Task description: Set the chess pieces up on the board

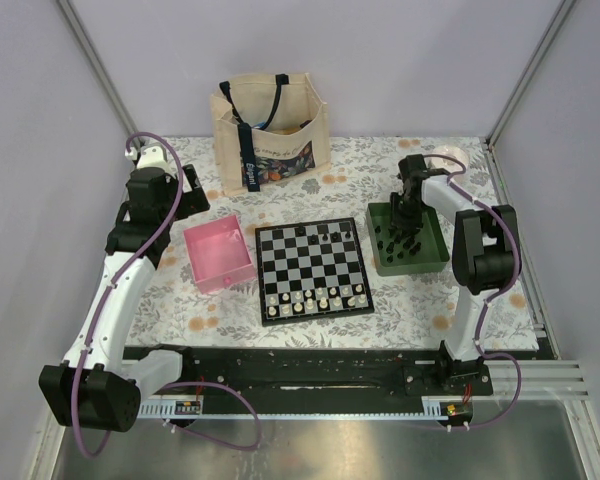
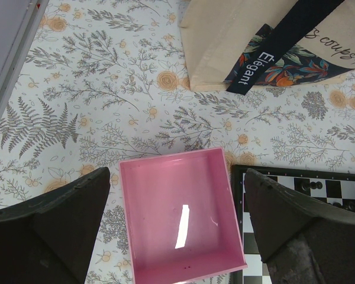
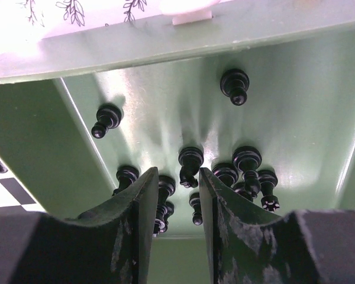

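Observation:
The board [image 1: 259,262] lies mid-table, with a few black chess pieces [image 1: 325,232] on its far rows and white pieces [image 1: 315,297] on its near rows. Several black chess pieces [image 3: 247,163] stand and lie in the green tray [image 3: 296,130]. My right gripper [image 3: 178,173] is down inside that tray, also seen from above [image 1: 400,235]. Its jaws stand slightly apart, either side of a black knight [image 3: 189,164], not gripping it. My left gripper [image 2: 177,219] is open and empty, hovering above the pink tray [image 2: 165,163].
The pink tray [image 1: 220,258] sits left of the board and the green tray [image 1: 432,262] right of it. A cloth tote bag [image 1: 270,130] stands at the back. The board's corner shows in the left wrist view [image 2: 343,189].

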You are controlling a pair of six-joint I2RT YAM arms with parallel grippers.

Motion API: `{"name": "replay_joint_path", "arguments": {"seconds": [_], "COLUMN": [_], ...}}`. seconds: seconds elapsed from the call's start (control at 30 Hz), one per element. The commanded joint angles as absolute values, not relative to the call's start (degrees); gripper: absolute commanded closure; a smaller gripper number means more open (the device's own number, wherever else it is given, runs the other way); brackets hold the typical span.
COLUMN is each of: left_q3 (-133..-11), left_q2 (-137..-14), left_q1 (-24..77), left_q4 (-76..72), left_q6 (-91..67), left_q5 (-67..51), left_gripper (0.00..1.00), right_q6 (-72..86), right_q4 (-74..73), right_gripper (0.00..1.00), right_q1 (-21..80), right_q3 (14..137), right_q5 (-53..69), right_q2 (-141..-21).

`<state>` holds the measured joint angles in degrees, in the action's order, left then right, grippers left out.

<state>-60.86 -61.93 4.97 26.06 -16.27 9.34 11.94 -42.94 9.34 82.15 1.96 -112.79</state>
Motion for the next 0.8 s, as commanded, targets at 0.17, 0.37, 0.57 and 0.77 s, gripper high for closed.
{"name": "replay_joint_path", "arguments": {"seconds": [0.17,0.37,0.57,0.77], "left_q3": [-61.3,-61.3,-61.3,-61.2], "left_q2": [-61.5,-61.6,-61.5,-61.0], "left_q1": [4.8,4.8,4.8,4.9], "left_q4": [24.2,24.3,24.3,24.3], "left_q6": [-15.6,-15.6,-15.9,-15.8], "left_q5": [8.4,8.5,7.6,6.4], "left_gripper": [0.01,0.01,0.01,0.01], "right_q6": [11.0,11.0,12.3,13.8], "right_q4": [-44.0,-45.0,-44.5,-43.9], "right_gripper": [0.58,0.53,0.51,0.51], "right_q1": [9.9,9.9,10.1,12.8], "right_q3": [84.6,86.3,84.6,79.3], "right_q5": [0.3,-0.3,1.9,2.7], "right_q2": [-113.4,-108.8,-102.1,-97.9]}}
